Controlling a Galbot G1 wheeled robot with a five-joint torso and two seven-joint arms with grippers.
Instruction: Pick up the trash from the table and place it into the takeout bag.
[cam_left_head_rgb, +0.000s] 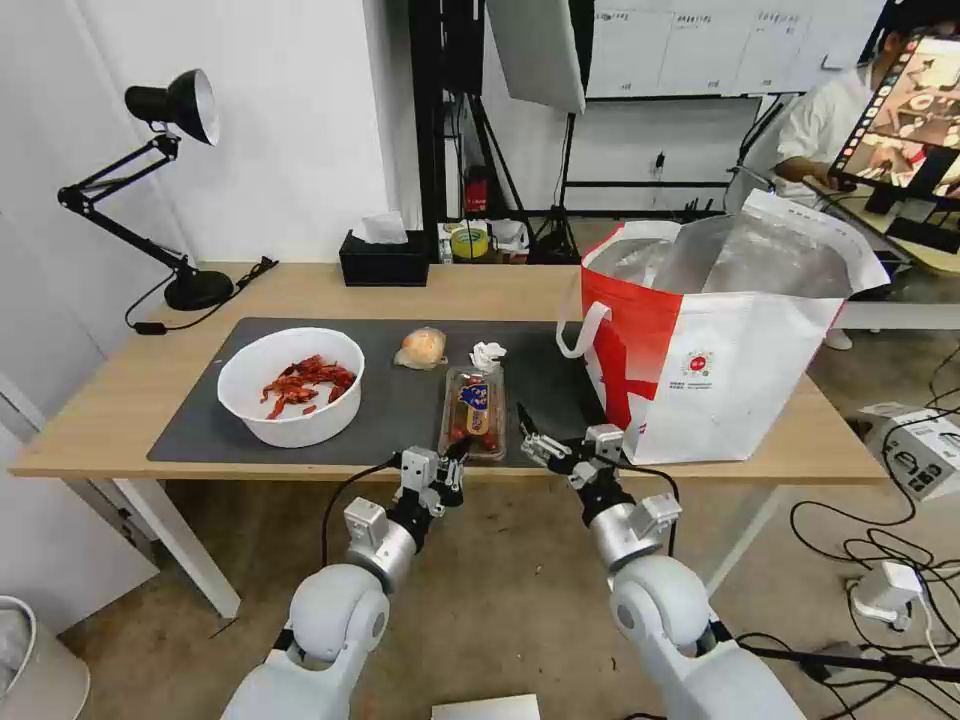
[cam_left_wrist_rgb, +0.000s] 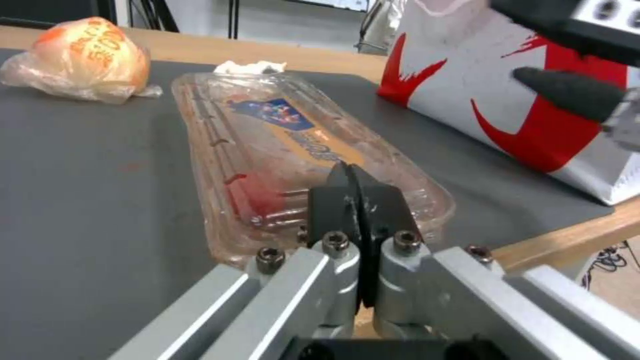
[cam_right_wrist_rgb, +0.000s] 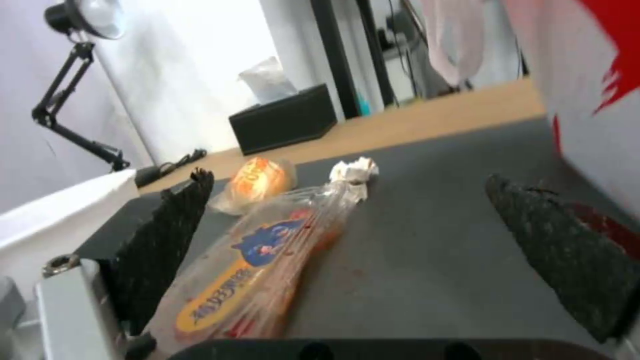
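The clear tray (cam_left_head_rgb: 474, 413) lies on the dark mat (cam_left_head_rgb: 200, 420), its near end directly ahead of the left gripper (cam_left_wrist_rgb: 357, 187), whose fingers are pressed together. The right gripper (cam_left_head_rgb: 530, 440) has its fingers (cam_right_wrist_rgb: 567, 255) spread wide beside the tray, with the takeout bag (cam_left_head_rgb: 720, 370) just outside them.

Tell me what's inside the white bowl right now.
The white bowl holds a loose pile of red crayfish shells. Whatever lies beneath them on the bowl's floor is covered.

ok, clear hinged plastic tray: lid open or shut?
Shut. The clear hinged plastic tray lies flat on the dark grey mat, labelled lid down.
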